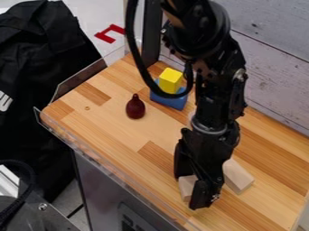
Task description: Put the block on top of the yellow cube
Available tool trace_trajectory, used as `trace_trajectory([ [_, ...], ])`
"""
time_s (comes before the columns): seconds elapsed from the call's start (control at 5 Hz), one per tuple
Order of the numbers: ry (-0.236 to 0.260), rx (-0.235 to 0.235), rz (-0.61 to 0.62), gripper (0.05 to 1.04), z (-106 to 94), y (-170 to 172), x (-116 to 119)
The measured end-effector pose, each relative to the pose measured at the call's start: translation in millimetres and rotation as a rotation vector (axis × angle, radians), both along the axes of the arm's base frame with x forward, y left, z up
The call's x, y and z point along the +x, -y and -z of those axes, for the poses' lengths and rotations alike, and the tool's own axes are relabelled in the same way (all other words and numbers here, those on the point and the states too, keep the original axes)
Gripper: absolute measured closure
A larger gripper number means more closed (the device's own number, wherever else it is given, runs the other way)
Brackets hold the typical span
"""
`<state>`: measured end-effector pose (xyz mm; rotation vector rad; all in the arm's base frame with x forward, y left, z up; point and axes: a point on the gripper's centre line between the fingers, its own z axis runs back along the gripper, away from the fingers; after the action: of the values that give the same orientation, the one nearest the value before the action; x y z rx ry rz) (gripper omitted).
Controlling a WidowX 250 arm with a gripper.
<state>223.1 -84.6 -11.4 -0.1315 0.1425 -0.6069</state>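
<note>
Since the wooden block (188,186) is low over the tabletop (124,137) between the gripper's (190,192) widely parted fingers, can't tell if gripped, I'd say stacking it on the yellow cube (170,80) is all left to do

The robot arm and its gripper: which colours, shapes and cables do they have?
The arm is black and jointed, with rounded housings, a grey ring near the wrist and shiny screws. A thick black cable loops beside it. The gripper is black and angular.
</note>
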Motion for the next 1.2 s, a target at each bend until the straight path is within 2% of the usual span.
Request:
trace_trajectory([
  [0.2, 0.007, -0.016, -0.019, 0.385, 0.2, 2.6, 1.1],
  [0.4, 0.024, -0.021, -0.062, 0.541, -5.6, -3.0, 0.1],
  [0.6, 0.103, -0.008, -0.153, 0.541, -31.3, -9.8, 8.7],
  [0.8, 0.174, 0.008, -0.356, 0.541, -67.3, -21.5, 21.9],
  [1.0, 0.258, -0.018, -0.573, 0.541, -108.2, -41.2, 52.3],
  [1.2, 0.293, -0.055, -0.649, 0.541, -123.6, -63.9, 71.9],
])
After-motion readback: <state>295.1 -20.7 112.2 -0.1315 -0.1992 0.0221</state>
